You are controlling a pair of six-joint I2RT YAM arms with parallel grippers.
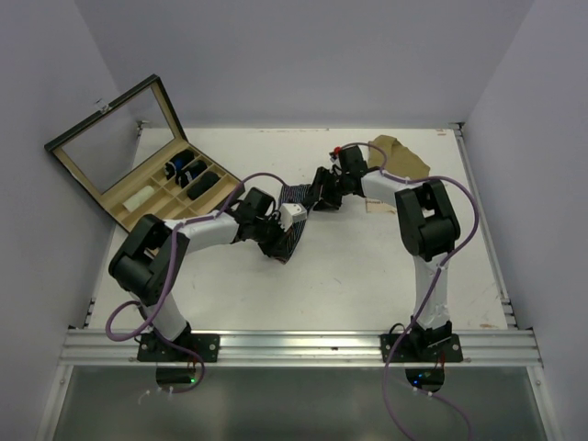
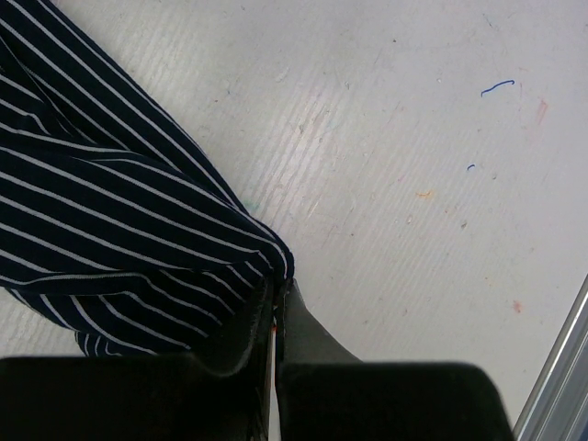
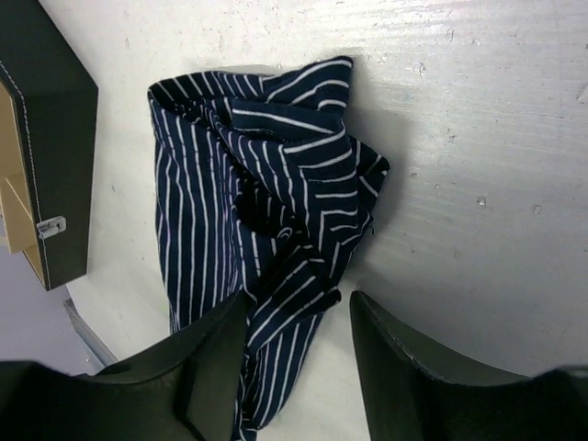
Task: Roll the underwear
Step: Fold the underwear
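so the left pincer (image 2: 277, 292) is pinched tight on a corner of the striped underwear (image 3: 266, 184), which lies bunched up mid-table (image 3: 478, 138). The right pincer (image 3: 301, 308) is spread open over the fabric's other end.

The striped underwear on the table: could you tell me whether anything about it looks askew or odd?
Yes. The navy white-striped fabric underwear lies crumpled in uneven overlapping folds, neither flat nor rolled. The left gripper pinches one corner; the right gripper stands open over another edge.
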